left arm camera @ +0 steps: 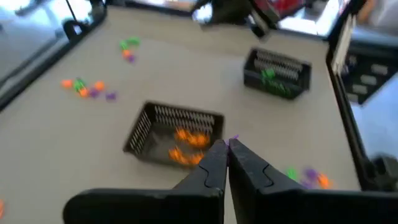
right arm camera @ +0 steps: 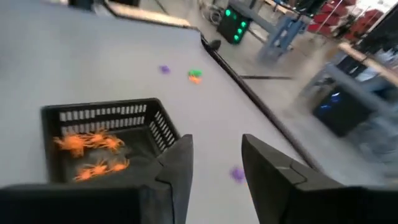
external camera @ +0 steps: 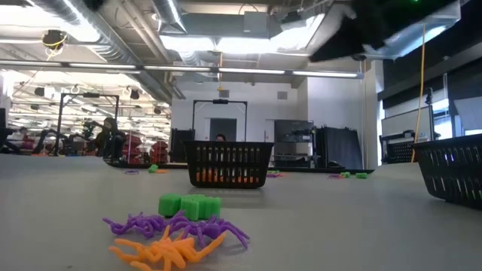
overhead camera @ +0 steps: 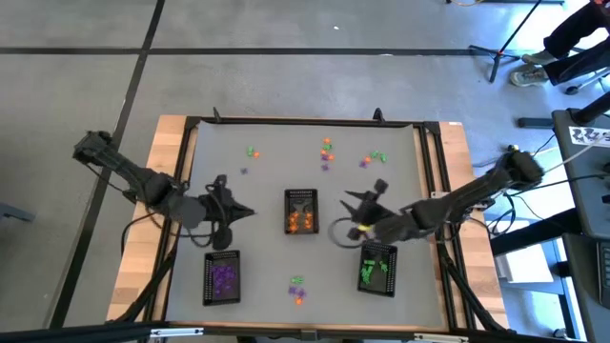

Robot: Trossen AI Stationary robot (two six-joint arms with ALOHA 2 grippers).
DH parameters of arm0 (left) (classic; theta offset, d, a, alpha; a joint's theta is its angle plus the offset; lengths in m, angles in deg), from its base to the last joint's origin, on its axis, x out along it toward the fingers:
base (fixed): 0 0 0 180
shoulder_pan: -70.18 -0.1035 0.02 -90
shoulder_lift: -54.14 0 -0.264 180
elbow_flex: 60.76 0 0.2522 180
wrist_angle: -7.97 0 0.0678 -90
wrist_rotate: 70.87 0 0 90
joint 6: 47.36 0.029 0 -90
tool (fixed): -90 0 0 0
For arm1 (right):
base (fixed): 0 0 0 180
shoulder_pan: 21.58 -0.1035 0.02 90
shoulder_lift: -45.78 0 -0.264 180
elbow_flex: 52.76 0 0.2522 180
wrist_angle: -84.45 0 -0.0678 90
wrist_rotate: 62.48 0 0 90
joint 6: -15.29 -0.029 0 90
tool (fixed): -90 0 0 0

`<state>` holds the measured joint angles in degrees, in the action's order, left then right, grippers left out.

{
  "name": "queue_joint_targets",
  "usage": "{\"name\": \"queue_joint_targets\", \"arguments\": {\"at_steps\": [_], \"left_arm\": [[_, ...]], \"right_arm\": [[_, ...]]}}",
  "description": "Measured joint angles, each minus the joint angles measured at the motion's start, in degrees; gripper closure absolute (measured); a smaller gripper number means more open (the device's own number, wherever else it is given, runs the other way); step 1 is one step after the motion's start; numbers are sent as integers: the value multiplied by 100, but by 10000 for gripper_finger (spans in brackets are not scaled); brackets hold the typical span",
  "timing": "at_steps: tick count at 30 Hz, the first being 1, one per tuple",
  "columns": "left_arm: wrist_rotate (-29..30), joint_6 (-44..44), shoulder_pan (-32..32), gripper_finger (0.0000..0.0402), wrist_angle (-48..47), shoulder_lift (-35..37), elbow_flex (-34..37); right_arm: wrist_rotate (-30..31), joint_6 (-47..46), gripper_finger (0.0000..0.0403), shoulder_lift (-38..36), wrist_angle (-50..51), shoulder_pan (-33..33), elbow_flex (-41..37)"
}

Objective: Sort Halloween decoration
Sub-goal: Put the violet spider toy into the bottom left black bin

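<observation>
Three black mesh trays sit on the grey bench (overhead camera: pixel 267 229). The middle tray (overhead camera: pixel 301 211) holds orange spiders (right arm camera: pixel 93 143). The tray near the front left (overhead camera: pixel 222 277) holds purple trinkets (overhead camera: pixel 224 276). The tray near the front right (overhead camera: pixel 378 269) holds green trinkets (overhead camera: pixel 374 271).

More little trinkets lie loose on the bench. A small pile sits at the front, between the two front trays: green blocks (external camera: pixel 190 205), purple spiders (external camera: pixel 177 225) and an orange spider (external camera: pixel 167 251), all touching. Other loose bits lie near the far edge: a green and orange pair (overhead camera: pixel 253 151) on the left, an orange and purple bunch (overhead camera: pixel 327 152) in the middle, and some green ones (overhead camera: pixel 378 156) on the right.

The left gripper (left arm camera: pixel 227 149) is left of the middle tray and beyond the purple tray. Its fingers (left arm camera: pixel 211 163) are pressed together, with a tiny purple bit (left arm camera: pixel 234 138) showing at the tips. I cannot tell if the bit is pinched or just lying behind.

The right gripper (right arm camera: pixel 216 147) is just right of the middle tray, beyond the green tray. Its fingers (right arm camera: pixel 177 165) are apart and hold nothing. A purple trinket (right arm camera: pixel 237 174) lies on the bench beyond them.
</observation>
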<state>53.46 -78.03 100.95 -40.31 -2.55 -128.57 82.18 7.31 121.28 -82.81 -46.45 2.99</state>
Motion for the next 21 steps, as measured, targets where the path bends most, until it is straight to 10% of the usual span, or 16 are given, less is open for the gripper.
{"name": "queue_joint_targets", "arguments": {"at_steps": [10, 21], "left_arm": [[-1147, -2793, 1001, 402, -2310, -1665, -795], [-2943, -4219, 1524, 399, -2311, -2882, -659]], "right_arm": [[-581, 268, 274, -1026, -2053, -24, -1285], [-828, 442, 274, -966, -2272, -24, -1287]]}}
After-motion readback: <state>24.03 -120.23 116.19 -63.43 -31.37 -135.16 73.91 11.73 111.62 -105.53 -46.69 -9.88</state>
